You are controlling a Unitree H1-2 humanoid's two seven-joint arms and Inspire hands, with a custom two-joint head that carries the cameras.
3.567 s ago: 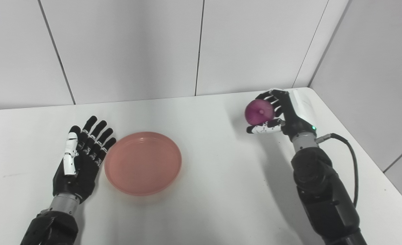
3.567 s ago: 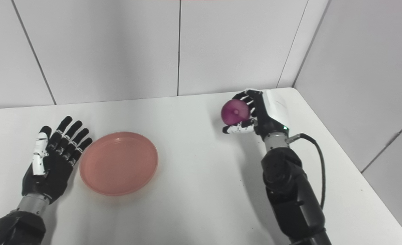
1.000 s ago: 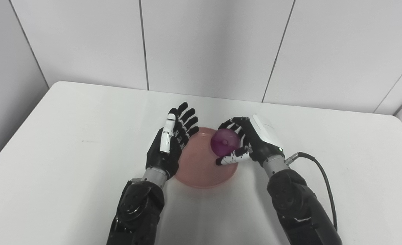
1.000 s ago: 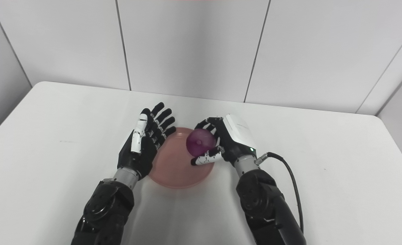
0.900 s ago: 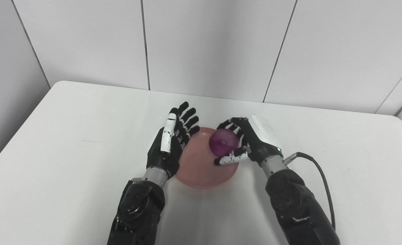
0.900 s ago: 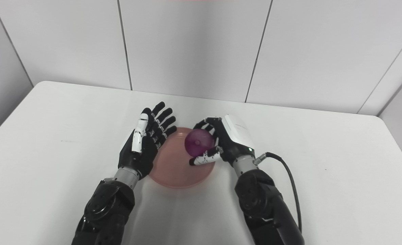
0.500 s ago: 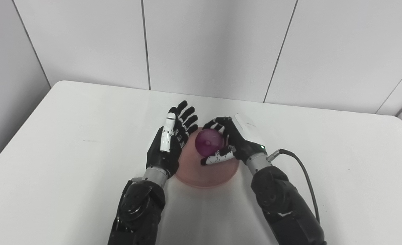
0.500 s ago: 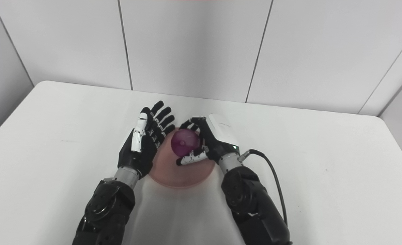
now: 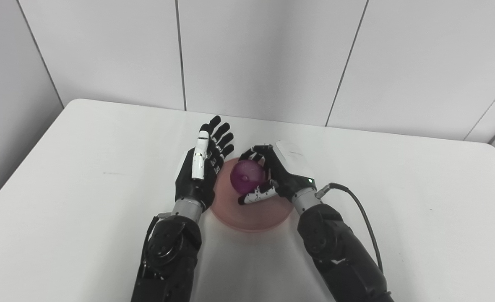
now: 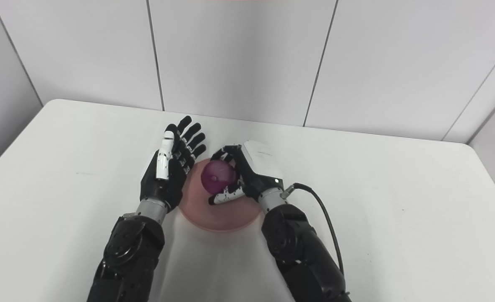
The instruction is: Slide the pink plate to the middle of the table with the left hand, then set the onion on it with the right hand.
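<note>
We grip the onion (image 9: 246,178) in our right hand (image 9: 277,174) over the pink plate (image 9: 254,214). Our left hand (image 9: 201,167) stands beside the plate's left rim, fingers spread, holding nothing.

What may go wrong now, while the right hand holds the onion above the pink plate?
1. The onion is round; if the right hand releases it too high, it may roll off the shallow pink plate.
2. The open left hand stands close beside the plate's left edge, so the opening fingers may bump it, or it may nudge the plate.
</note>
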